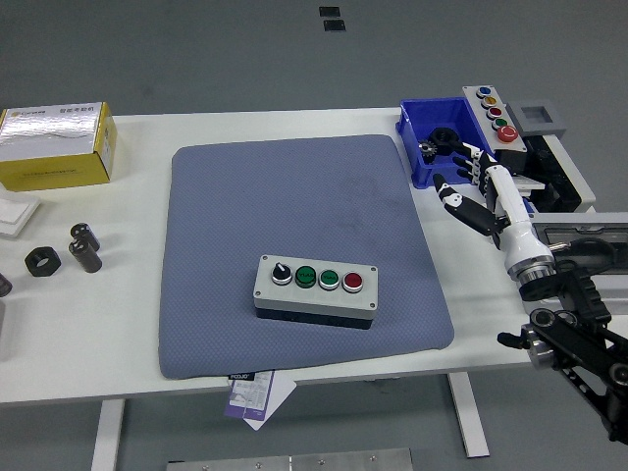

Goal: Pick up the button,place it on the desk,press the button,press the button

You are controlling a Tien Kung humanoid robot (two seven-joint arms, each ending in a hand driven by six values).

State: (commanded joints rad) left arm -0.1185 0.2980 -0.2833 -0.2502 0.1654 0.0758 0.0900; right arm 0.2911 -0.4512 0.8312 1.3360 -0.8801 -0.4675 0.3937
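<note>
The grey button box (316, 286) lies on the blue-grey mat (294, 186), toward its front. It carries a black knob, two green buttons and a red button in a row. My right hand (455, 175), white with black fingers, hovers at the mat's right edge beside the blue bin, well away from the box to its upper right. Its fingers are spread and hold nothing. The right arm runs down to the lower right corner. The left arm is out of view.
A blue bin (417, 128) with black metal parts stands at the back right, a second button panel (496, 113) to its right. A metal fixture (579, 235) fills the right edge. At the left are a yellow box (54, 147), a black nut (43, 261) and cylinders (84, 246).
</note>
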